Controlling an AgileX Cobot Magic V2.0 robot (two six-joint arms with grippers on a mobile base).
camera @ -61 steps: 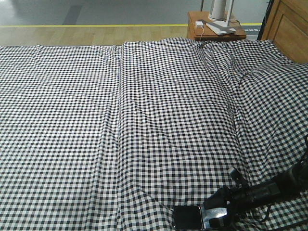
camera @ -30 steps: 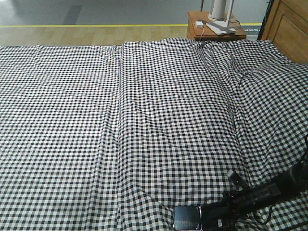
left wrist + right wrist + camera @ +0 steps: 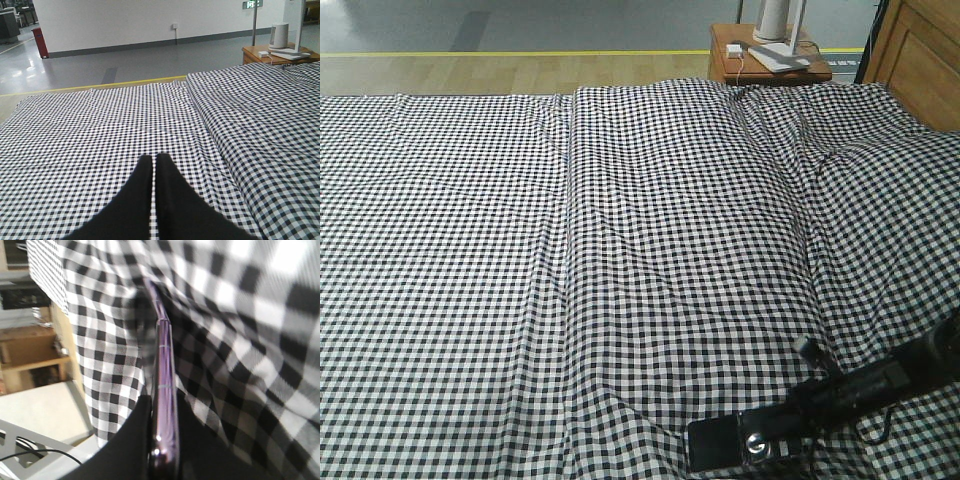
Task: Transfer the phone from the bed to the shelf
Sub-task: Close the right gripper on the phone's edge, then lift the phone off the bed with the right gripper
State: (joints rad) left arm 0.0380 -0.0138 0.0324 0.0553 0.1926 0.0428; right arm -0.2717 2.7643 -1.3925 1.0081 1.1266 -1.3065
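Observation:
The phone [image 3: 715,441], flat and glossy black, lies at the near edge of the bed [image 3: 620,250] with its black-and-white check sheet. My right gripper [image 3: 765,443] reaches in from the right and is shut on the phone's right end. In the right wrist view the phone's purple-tinted edge [image 3: 165,385] runs between the two black fingers of the right gripper [image 3: 162,407], sheet on both sides. My left gripper [image 3: 153,159] hovers over the sheet, shut and holding nothing. Blurred wooden boards [image 3: 30,347] show at the left; I cannot tell whether they are the shelf.
A small reddish-brown side table [image 3: 760,62] with white items stands beyond the bed's far right corner. A wooden headboard [image 3: 920,50] rises at the top right. Past the far edge lies floor with a yellow line [image 3: 520,53]. A raised fold crosses the sheet [image 3: 568,250].
The right gripper has closed on the phone's end and moved a little right and up with it. The phone has shifted slightly right and now sits tilted. The left gripper's earlier state is not shown.

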